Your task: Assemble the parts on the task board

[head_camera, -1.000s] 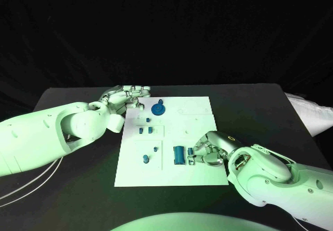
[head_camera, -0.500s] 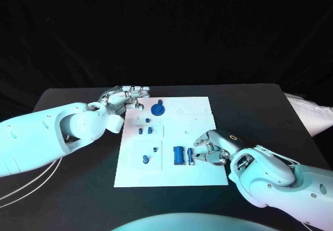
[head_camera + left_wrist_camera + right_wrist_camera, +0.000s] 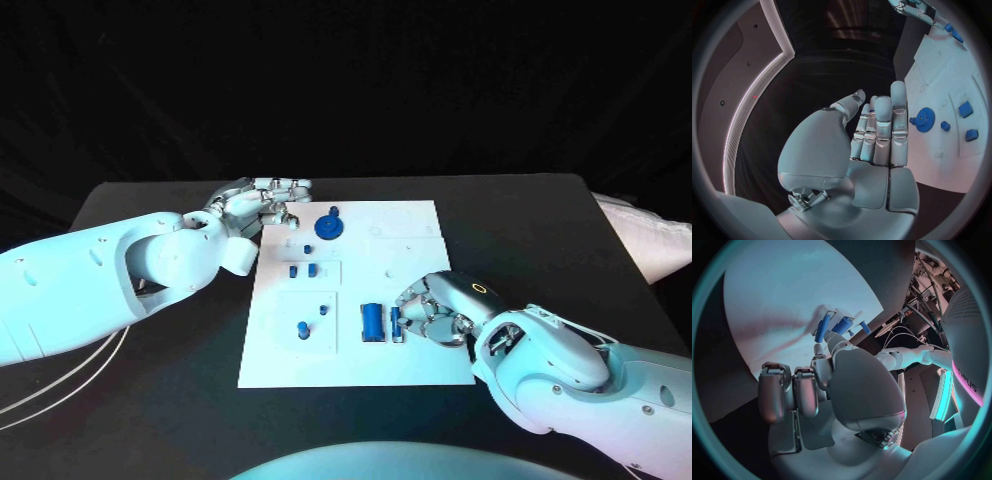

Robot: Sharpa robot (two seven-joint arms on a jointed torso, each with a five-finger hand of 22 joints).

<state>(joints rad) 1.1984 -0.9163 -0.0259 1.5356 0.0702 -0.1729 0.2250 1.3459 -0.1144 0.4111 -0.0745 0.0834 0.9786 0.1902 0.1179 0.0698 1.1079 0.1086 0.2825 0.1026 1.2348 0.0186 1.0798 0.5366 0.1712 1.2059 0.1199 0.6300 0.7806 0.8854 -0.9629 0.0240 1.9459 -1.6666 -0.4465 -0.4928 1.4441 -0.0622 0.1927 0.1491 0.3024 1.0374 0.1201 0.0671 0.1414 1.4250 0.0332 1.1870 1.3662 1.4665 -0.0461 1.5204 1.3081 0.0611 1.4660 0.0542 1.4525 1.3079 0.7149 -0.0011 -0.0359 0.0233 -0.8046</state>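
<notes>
The white task board (image 3: 418, 350) lies mid-table. A blue gear (image 3: 330, 228) (image 3: 924, 120) sits near its far edge, with small blue parts (image 3: 302, 269) (image 3: 965, 108) below it and two more (image 3: 303, 328) nearer me. A blue cylinder (image 3: 374, 321) (image 3: 842, 325) and a thin blue bar (image 3: 395, 325) (image 3: 823, 328) lie at the near middle. My right hand (image 3: 434, 310) (image 3: 826, 390) is at the bar, fingertips against it and the other fingers curled; whether it grips the bar is unclear. My left hand (image 3: 267, 202) (image 3: 876, 135) hovers at the board's far left corner, fingers straight, holding nothing.
The black table (image 3: 548, 230) surrounds the board, with bare room to the right and at the front left. A white object (image 3: 646, 235) lies at the table's right edge. My left forearm (image 3: 130, 270) lies along the board's left side.
My right hand has shifted slightly left, closer to the thin bar and the cylinder. The left hand and the other parts have stayed where they were.
</notes>
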